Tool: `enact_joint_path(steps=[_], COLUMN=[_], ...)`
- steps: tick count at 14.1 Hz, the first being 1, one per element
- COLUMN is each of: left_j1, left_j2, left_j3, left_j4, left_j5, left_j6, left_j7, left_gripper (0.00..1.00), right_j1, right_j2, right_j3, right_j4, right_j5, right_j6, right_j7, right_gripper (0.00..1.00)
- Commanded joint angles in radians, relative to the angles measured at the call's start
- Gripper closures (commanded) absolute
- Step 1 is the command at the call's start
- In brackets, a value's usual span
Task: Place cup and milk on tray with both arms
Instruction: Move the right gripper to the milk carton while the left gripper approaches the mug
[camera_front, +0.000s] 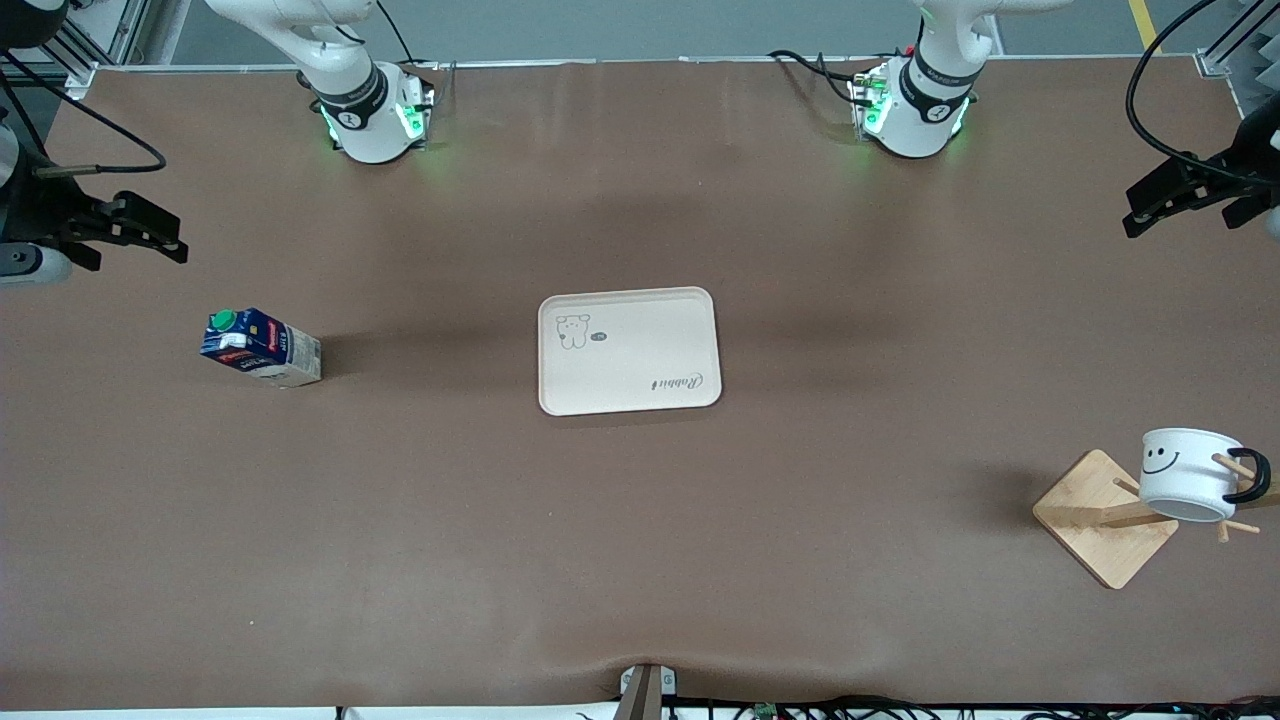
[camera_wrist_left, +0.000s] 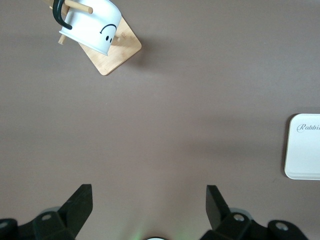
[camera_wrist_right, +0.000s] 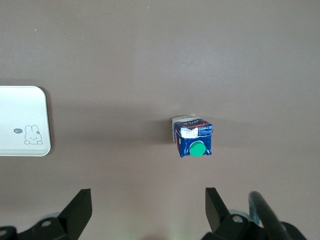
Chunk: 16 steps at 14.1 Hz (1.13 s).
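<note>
The cream tray (camera_front: 630, 350) lies flat at the table's middle. The dark blue milk carton (camera_front: 260, 347) with a green cap stands upright toward the right arm's end. The white smiley cup (camera_front: 1190, 475) hangs by its black handle on a peg of a wooden stand toward the left arm's end. My right gripper (camera_front: 165, 235) is open and empty in the air near the milk's end of the table; its wrist view shows the milk (camera_wrist_right: 193, 136) and the tray (camera_wrist_right: 22, 120). My left gripper (camera_front: 1140, 210) is open and empty, high at the cup's end; its wrist view shows the cup (camera_wrist_left: 92, 27) and the tray's edge (camera_wrist_left: 305, 147).
The stand's square wooden base (camera_front: 1105, 515) sits near the table's corner, nearer to the front camera than the tray, with pegs sticking out beside the cup. It also shows in the left wrist view (camera_wrist_left: 120, 50). Brown table surface lies around the tray.
</note>
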Motion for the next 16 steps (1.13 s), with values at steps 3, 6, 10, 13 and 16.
enact_joint_path(steps=[3,6,10,13,16], left_j1=[-0.005,0.001,0.059,0.153,0.193], left_j2=[0.071,0.106,0.102,0.091,0.086], left_j3=[0.007,0.003,0.004,0.001,0.001], left_j4=[0.057,0.057,-0.067,-0.212,-0.291], left_j5=[0.075,0.107,0.115,0.061,0.005], left_j6=[-0.011,0.044,0.276,0.515,0.633], left_j7=[0.006,0.007,-0.007,-0.008,-0.011], left_gripper=[0.00,0.00,0.00,0.00,0.00], right_j1=[-0.004,-0.006,-0.004,-0.004,-0.007], right_j2=[0.018,0.024,0.052,0.087,0.096], right_j3=[0.008,0.008,0.008,0.008,0.008], right_j4=[0.033,0.030,0.031,0.034,0.034], right_j5=[0.002,-0.001,-0.003,-0.004,-0.004], right_j6=[-0.018,-0.021,-0.021,-0.018,-0.015], right_j7=[-0.008,-0.008,-0.011,-0.011,-0.011], right_gripper=[0.00,0.00,0.00,0.00,0.00])
